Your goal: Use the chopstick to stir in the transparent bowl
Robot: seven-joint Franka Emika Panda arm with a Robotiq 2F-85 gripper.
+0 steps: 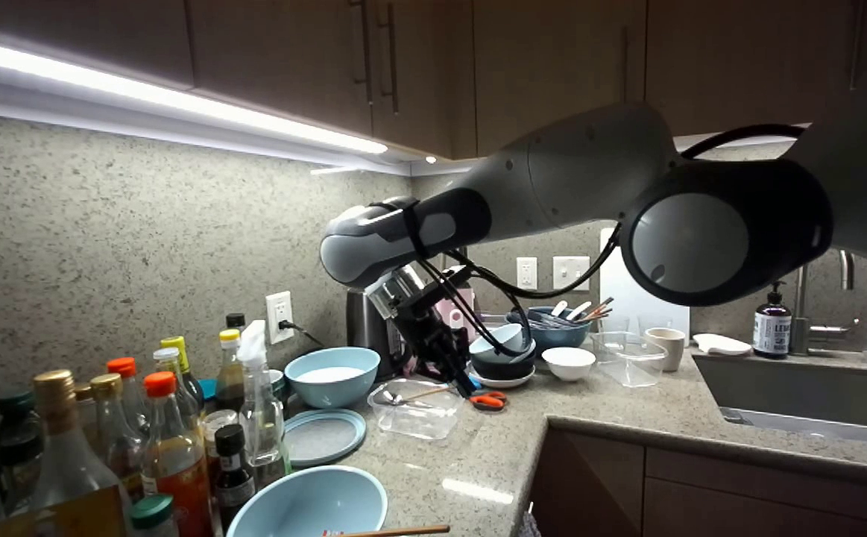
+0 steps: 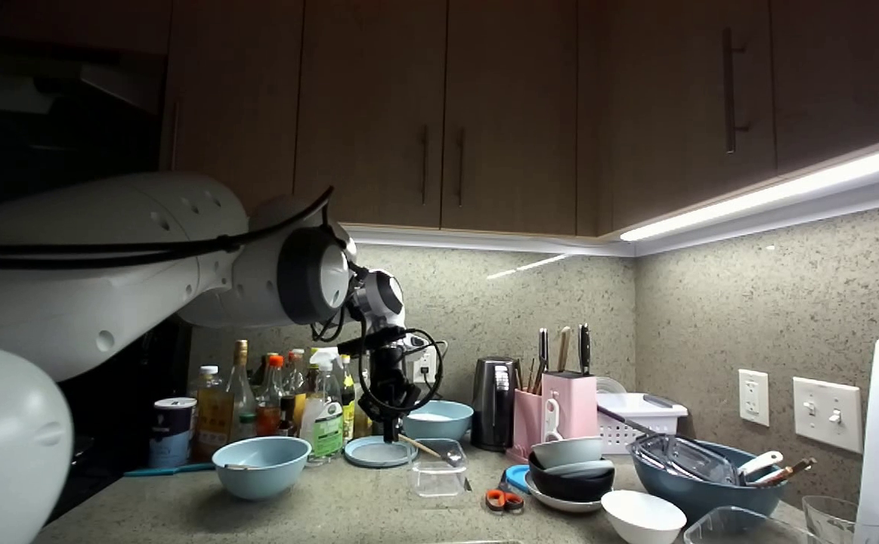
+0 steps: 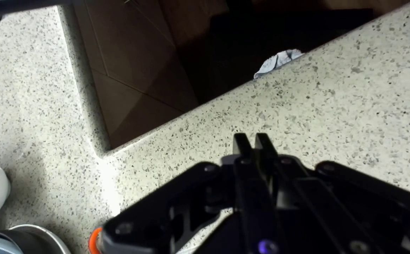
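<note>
Colourless, boxy, glossy transparent bowl, jaws tight on the wooden chopstick aslant in it

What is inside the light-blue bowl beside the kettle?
Something white shows inside the light-blue bowl, below its rim, in both exterior views; what it is I cannot tell. Whatever lies beneath the white, the bowl's bottom included, is covered.
</note>
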